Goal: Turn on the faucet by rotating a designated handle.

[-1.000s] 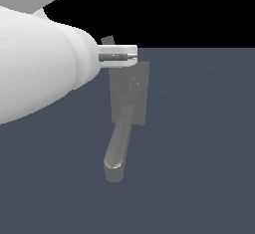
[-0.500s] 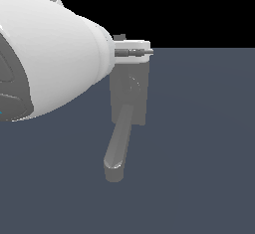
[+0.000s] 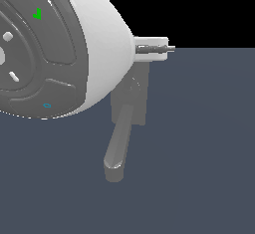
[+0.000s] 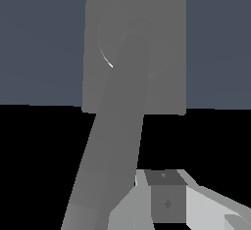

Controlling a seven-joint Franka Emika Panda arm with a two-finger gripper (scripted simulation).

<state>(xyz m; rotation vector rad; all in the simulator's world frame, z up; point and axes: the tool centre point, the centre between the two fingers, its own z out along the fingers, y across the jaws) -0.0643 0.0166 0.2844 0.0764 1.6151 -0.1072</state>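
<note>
Since 1 second ago the white arm (image 3: 60,44) has swung closer, hiding more of the faucet (image 3: 130,109). Its tool (image 3: 167,48) sits above the base plate; whether it is released or clenched, I cannot tell.

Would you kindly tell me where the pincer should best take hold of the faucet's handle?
Grip near the free end of the handle, the thin flat bar at the hub, clear of the thick spout. Bring the pincer down from above, closing across the bar's thin width. It shows only faintly, so this is tentative.
</note>
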